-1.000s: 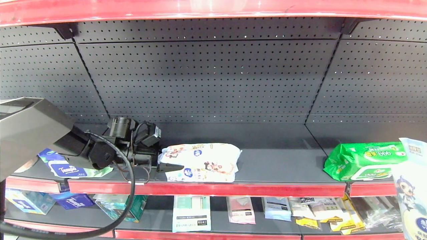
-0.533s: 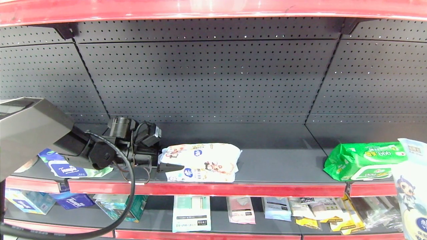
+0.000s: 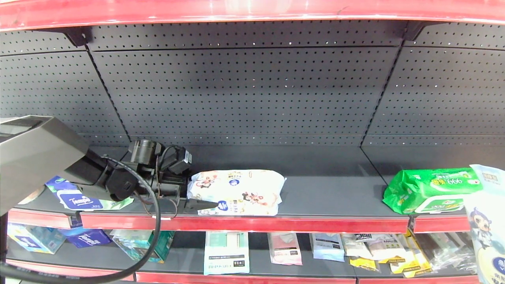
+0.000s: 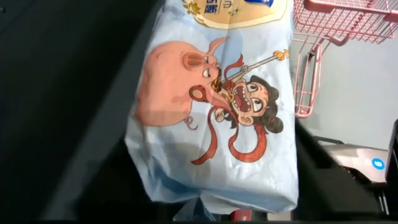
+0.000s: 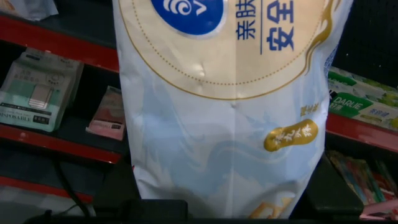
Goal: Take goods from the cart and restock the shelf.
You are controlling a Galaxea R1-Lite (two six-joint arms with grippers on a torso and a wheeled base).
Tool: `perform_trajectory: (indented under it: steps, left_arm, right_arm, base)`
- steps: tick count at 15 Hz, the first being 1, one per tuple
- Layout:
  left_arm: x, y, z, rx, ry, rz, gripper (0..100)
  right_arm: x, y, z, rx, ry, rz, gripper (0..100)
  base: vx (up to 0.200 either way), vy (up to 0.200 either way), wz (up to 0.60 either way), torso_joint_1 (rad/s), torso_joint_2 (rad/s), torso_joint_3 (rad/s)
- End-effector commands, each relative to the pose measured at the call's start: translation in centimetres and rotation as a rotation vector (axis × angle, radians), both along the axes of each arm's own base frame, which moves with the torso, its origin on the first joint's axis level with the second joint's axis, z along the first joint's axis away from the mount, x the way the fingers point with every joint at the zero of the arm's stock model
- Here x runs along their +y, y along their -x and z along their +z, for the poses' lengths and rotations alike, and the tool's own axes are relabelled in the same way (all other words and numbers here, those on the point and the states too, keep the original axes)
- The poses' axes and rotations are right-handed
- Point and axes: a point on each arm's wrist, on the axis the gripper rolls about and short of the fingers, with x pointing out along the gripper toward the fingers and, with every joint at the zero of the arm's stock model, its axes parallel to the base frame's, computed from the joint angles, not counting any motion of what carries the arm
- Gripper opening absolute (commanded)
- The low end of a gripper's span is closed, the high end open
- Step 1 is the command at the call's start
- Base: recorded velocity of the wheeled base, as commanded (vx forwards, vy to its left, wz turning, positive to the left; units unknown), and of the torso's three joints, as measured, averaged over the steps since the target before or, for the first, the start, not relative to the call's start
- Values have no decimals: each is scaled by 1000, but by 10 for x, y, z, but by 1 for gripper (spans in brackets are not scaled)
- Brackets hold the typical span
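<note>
1. Our left gripper (image 3: 209,193) is on the middle shelf (image 3: 323,193), at the left end of a white wipes pack (image 3: 240,191) printed with cartoon figures.
2. Its jaws stand spread, one on each side of the wipes pack. The front finger (image 3: 199,205) lies low along the pack's front edge, just behind the shelf's red lip.
3. The wipes pack lies flat on the shelf, lengthwise along the front, in the left part of the centre bay.
4. In the left wrist view we see the pack between the two dark fingers, with a pink wire cart (image 4: 348,25) beyond it.
5. Our right gripper (image 5: 242,208) is clamped on a tall white and blue bag (image 3: 487,225). The bag stands upright in the air in front of the shelf's right end, well apart from the wipes pack.
6. A green pack (image 3: 430,189) lies on the shelf in the right bay, just beside the bag in the head view.
7. A blue tissue pack (image 3: 75,200) lies on the shelf in the left bay, partly hidden behind our left arm.
8. The lower shelf (image 3: 177,256) holds a row of small packets (image 3: 227,252) along its front.
</note>
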Motion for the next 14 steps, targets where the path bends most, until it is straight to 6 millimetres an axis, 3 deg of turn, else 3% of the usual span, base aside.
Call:
perform_trajectory:
  steps: [1,5,11,13,14]
  left_arm:
    - [0,0,1,-7,6,-4,100]
    - [1,1,21,-57,20,-7,100]
    - [-9,8,79,-99,78,17,100]
    - [-8,1,87,-150,51,85,100]
    - [-5,-4,92,-187,30,201,100]
  right_arm:
    - [0,0,0,-1,0,1,0]
    - [0,0,0,-1,-1,-1,0]
    - [0,0,0,2,-6,-3,0]
    - [0,0,0,1,-6,-1,0]
    - [0,0,0,1,-7,-1,0]
  base:
    - [0,0,0,0,0,0]
    - [0,0,0,0,0,0]
    - [0,0,0,0,0,0]
    - [0,0,0,0,0,0]
    - [0,0,0,0,0,0]
